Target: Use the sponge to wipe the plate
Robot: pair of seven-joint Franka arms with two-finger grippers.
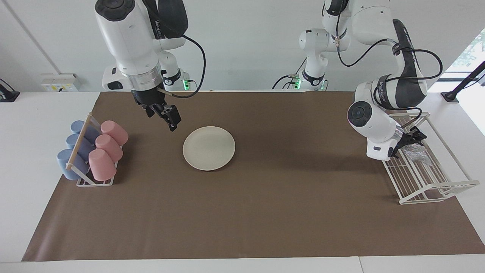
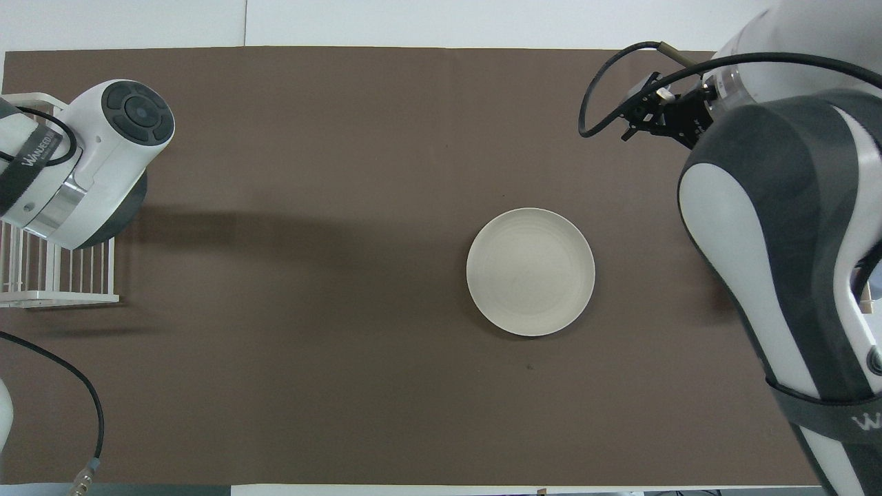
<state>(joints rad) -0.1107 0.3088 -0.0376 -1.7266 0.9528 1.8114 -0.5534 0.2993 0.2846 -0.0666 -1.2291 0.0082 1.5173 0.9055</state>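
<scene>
Centrally, round cream plate [image 1: 208, 148] bare; crinkly silver sponge [image 1: 416, 153] in rack [image 1: 428, 182]; left pincer [image 1: 411, 141], right pincer [image 1: 166, 117]: finger state unclear.

Cream-white plate [image 1: 208, 148] lies flat mid-table; wrinkly silvery sponge [image 1: 416, 153] rests in the wire rack [image 1: 435, 189].

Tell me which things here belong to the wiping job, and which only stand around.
For the job:
- plate
- sponge, in the wire rack
- left gripper, at the sponge

Standing around:
- pink cups
- blue cups

Plain white wall [image 1: 246, 45], white table [image 1: 30, 159] under brown mat [image 1: 265, 212], bright window [image 1: 468, 53]
</scene>
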